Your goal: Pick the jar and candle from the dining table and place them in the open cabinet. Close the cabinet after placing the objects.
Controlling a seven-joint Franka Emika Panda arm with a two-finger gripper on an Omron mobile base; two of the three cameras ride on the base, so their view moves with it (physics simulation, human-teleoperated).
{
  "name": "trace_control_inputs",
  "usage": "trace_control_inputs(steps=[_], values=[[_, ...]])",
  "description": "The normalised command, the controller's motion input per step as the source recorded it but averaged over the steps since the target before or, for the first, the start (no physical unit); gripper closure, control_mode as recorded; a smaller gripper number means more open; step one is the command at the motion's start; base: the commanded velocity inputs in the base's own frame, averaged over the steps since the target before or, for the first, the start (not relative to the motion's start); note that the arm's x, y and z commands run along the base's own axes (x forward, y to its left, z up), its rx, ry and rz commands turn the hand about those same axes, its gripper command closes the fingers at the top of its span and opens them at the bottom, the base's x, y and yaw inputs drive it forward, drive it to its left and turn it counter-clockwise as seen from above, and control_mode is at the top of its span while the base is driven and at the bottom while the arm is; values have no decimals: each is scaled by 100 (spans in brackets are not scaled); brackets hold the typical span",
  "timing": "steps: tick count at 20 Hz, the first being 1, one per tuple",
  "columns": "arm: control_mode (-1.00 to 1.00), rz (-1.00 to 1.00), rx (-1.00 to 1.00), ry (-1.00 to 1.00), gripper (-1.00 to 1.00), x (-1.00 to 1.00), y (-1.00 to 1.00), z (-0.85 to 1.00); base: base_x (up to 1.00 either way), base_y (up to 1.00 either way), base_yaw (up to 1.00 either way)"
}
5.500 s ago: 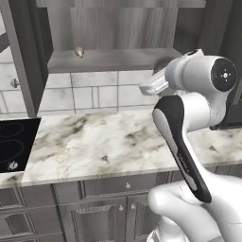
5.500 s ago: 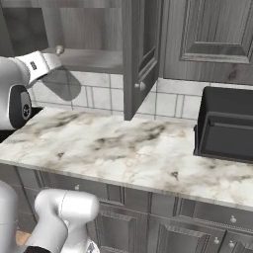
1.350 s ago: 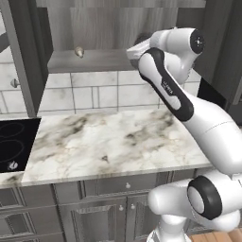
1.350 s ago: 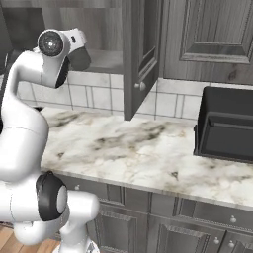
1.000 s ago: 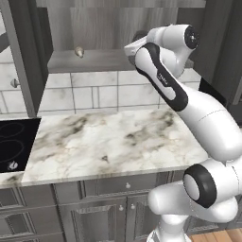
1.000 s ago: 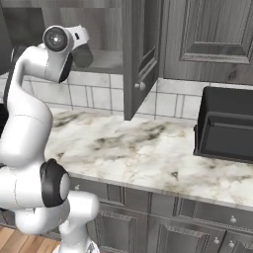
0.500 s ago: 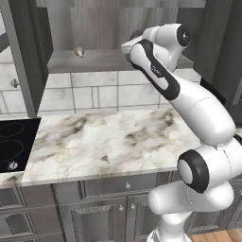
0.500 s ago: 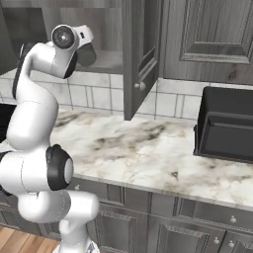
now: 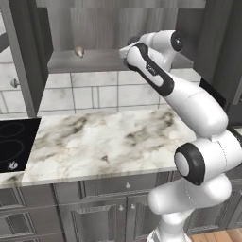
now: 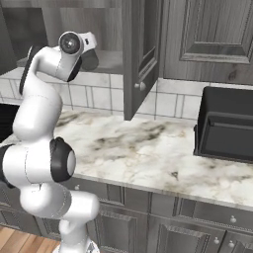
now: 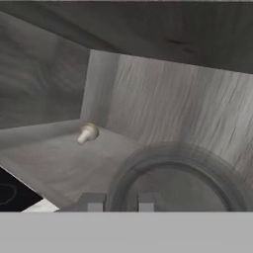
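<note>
Now the end effector (image 11: 120, 201) (gripping the jar (image 11: 180, 175)) has reached into the cabinet (image 9: 94, 60).

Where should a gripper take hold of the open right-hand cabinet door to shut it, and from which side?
Probably the small round knob low on the door, near its free edge. It juts from the panelled face of the swung-out door, so approach that face, fingers straddling the knob.

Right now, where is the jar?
The jar is in the shut pincer inside the open cabinet, just above its shelf, right of a small pale object lying there.
</note>
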Motion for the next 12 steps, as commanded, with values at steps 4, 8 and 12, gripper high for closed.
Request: trace_control_inputs(steps=[4, 8, 12], values=[[-100, 0, 0, 0, 100, 29, 0, -4, 0, 0, 0], [-100, 0, 2, 0, 100, 23, 0, 0, 0, 0, 0], [-100, 0, 3, 0, 100, 16, 0, 0, 0, 0, 0]])
